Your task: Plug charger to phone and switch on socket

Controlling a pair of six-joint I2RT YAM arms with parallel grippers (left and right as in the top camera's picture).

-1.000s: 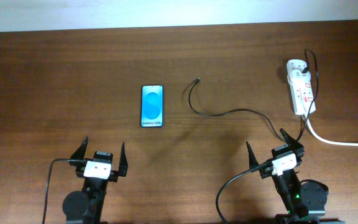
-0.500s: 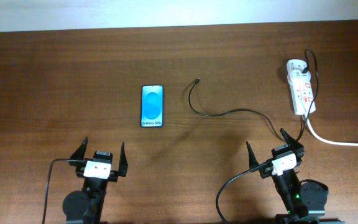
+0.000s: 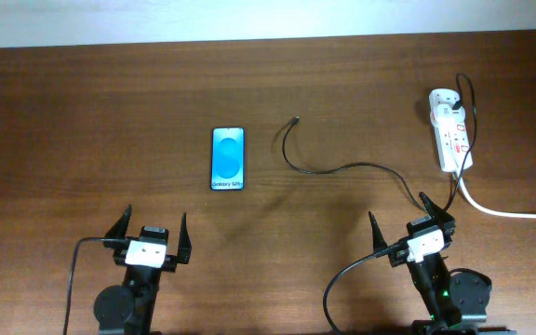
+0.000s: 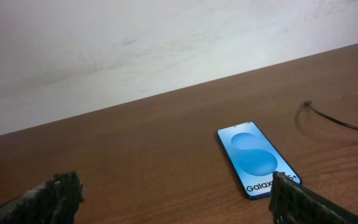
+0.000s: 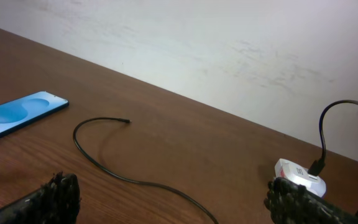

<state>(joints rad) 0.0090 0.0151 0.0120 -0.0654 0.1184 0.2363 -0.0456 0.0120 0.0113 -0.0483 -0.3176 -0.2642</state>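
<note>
The phone [image 3: 228, 158] lies flat on the wooden table, blue screen up; it also shows in the left wrist view [image 4: 257, 159] and at the left edge of the right wrist view [image 5: 17, 114]. The charger cable [image 3: 342, 168] curves from its small connector tip [image 3: 294, 121] towards the socket [image 3: 451, 130], a white power strip at the far right with a black plug in it. The cable also shows in the right wrist view [image 5: 114, 171]. My left gripper [image 3: 150, 237] is open and empty near the front edge. My right gripper [image 3: 413, 228] is open and empty, in front of the socket [image 5: 294, 172].
A thick white cord [image 3: 505, 212] runs from the socket off the right edge. A pale wall rises behind the table's far edge [image 4: 166, 93]. Black arm cables trail at the front by both arm bases.
</note>
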